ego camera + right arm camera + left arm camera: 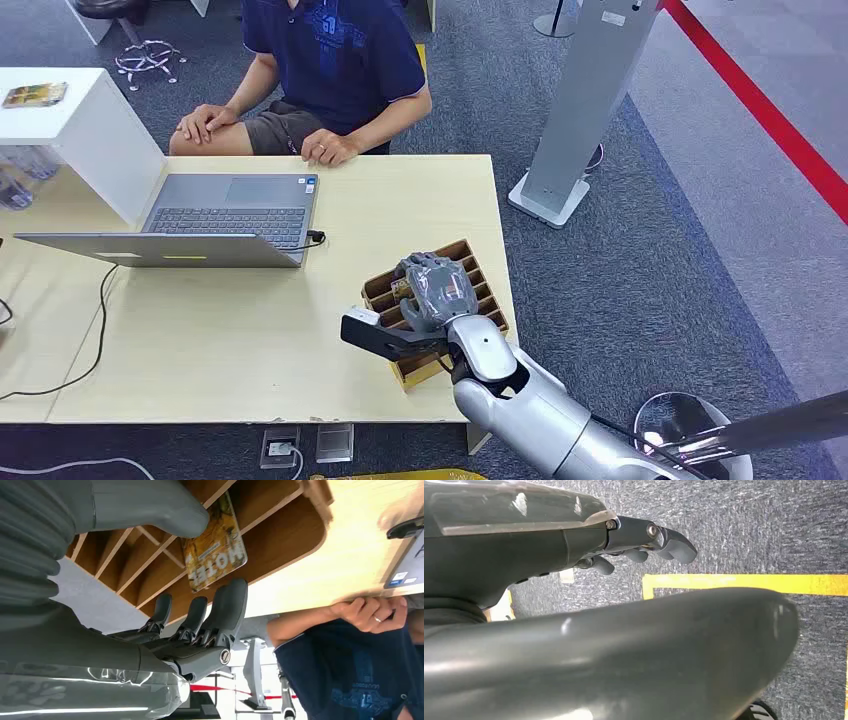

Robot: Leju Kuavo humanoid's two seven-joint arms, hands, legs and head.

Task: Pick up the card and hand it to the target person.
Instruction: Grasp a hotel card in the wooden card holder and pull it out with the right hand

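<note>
Yellow-brown card [214, 547] lettered "HOTEL" | stands in wooden rack [280, 535] | right hand [200, 615] open around it

So the slotted card rack [470, 262] sits near the table's [250, 340] right front corner, with the right hand [435, 293] right over it. A card [214, 545] stands in one slot, between thumb and fingers [227, 611]. The open laptop [215, 222] is left of the rack, a cable [85, 345] trailing off it. The person [335, 70] sits behind the table, and a box [75, 135] stands at the far left.
</note>
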